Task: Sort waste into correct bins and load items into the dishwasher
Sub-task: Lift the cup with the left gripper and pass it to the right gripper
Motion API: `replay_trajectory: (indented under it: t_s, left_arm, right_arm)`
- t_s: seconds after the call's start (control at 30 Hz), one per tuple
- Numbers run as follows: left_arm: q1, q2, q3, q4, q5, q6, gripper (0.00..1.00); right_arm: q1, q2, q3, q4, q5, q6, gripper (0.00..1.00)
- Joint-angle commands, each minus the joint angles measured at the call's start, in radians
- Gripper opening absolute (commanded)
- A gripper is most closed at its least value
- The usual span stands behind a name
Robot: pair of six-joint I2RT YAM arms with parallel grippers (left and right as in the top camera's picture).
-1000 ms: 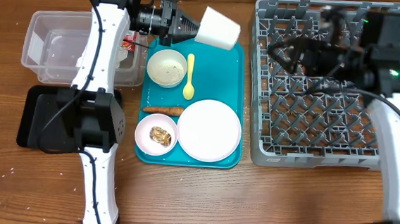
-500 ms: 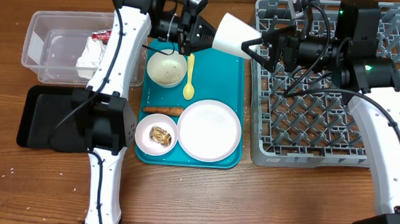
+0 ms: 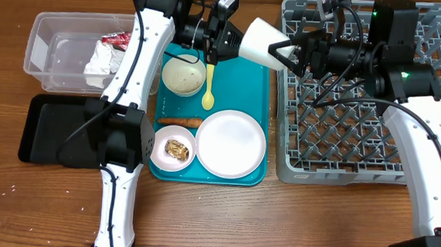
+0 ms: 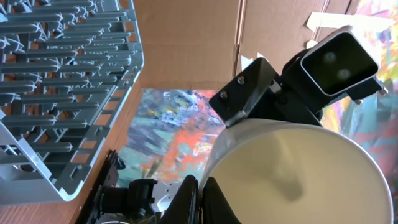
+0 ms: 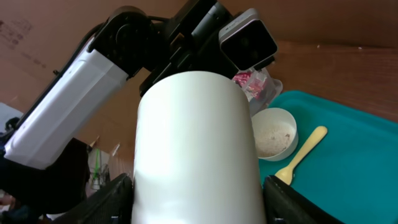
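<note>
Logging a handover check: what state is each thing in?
Cup: held sideways in air by left gripper.
Right gripper: straddling cup, grip unclear.
Plate: empty, on teal tray.
Upper bowl: residue inside.
Lower bowl: holds brown lump.
Clear tub: holds wrapper, tissue.

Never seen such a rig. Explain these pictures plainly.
Two white robot arms work at a table. One picture looks down from above; the others come from a camera on each wrist. The left pincer holds a white cup aloft by its rim; the right pincer flanks its base, whether gripping I cannot tell. Below, a teal tray carries a plate, two bowls, a yellow spoon and a sausage stick. Around it stand a grey rack, a clear tub and a black tray.
</note>
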Motion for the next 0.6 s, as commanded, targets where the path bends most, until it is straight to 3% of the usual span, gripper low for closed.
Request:
replay_trajectory:
  t_s: [0.0, 0.17, 0.3, 0.5, 0.57]
  left_arm:
    - [-0.013, -0.03, 0.021, 0.001, 0.018, 0.002, 0.04]
    - [-0.013, -0.031, 0.021, 0.005, 0.018, 0.001, 0.04]
    - [-0.013, -0.031, 0.021, 0.008, 0.018, 0.002, 0.04]
    - [-0.013, -0.031, 0.021, 0.008, 0.018, -0.019, 0.04]
    - [-0.013, -0.031, 0.021, 0.009, 0.018, -0.023, 0.04]
  right_arm:
    - [0.024, -0.01, 0.01, 0.008, -0.032, -0.006, 0.6]
    - [0.044, -0.01, 0.01, 0.01, -0.031, -0.006, 0.52]
    - [0.044, -0.01, 0.01, 0.011, -0.032, -0.006, 0.52]
    - [0.046, -0.01, 0.01, 0.006, -0.032, 0.014, 0.75]
    - [0.046, -0.01, 0.01, -0.01, -0.031, 0.013, 0.79]
